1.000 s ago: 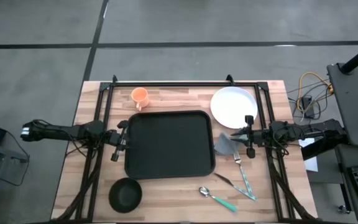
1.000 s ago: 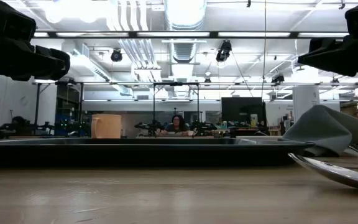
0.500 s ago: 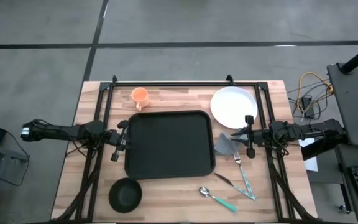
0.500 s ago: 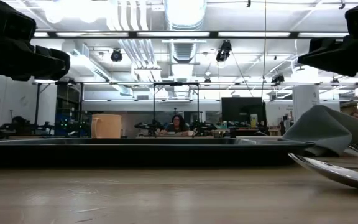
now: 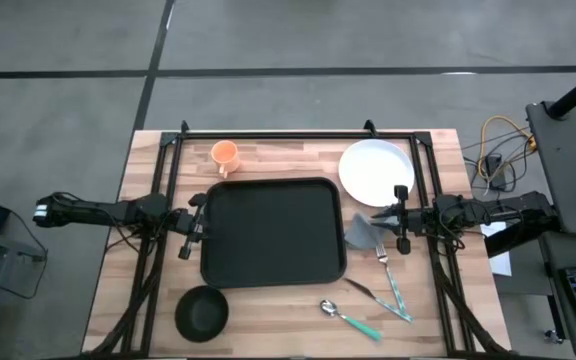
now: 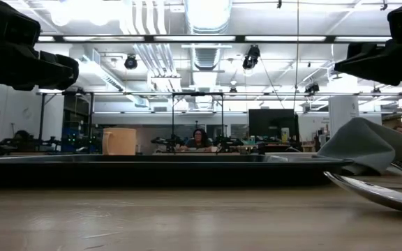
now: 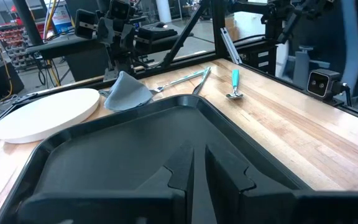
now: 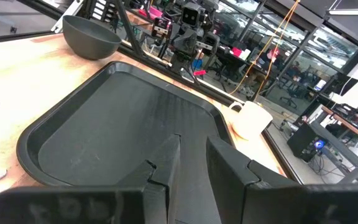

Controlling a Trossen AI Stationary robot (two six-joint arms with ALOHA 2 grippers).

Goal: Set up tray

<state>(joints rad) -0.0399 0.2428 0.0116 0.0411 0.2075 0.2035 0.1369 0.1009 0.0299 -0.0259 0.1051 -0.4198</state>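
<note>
— Four views, and you get a different story from each. From above, what do you see?

— You see the tray (image 5: 273, 232) flat in the middle of the table (image 5: 438, 310), empty, with the left gripper (image 5: 196, 222) just beside its left edge and the right gripper (image 5: 396, 221) off its right edge, over the napkin (image 5: 362, 232). Cup (image 5: 225, 154) and plate (image 5: 376, 170) lie at the far side, bowl (image 5: 202, 312) at the near left corner, spoon (image 5: 348, 317) and fork (image 5: 392, 281) near right.

— And the low view?

— You lose all that layout. The tray (image 6: 159, 167) is only a thin dark band, with the napkin (image 6: 368, 146) peaked at its right and the spoon (image 6: 379, 192) close up. A person (image 6: 199, 139) sits far back in the room.

— The jaws?

— Only the wrist views tell you. Each pair is nearly closed, a narrow gap between the fingers (image 7: 225, 171), gripping nothing; same for the right fingers (image 8: 229, 168).

— How does the tray look?

— Black, rectangular, rounded corners, low raised rim. The right wrist view shows you fine scuffs on its floor (image 8: 123, 124).
</note>
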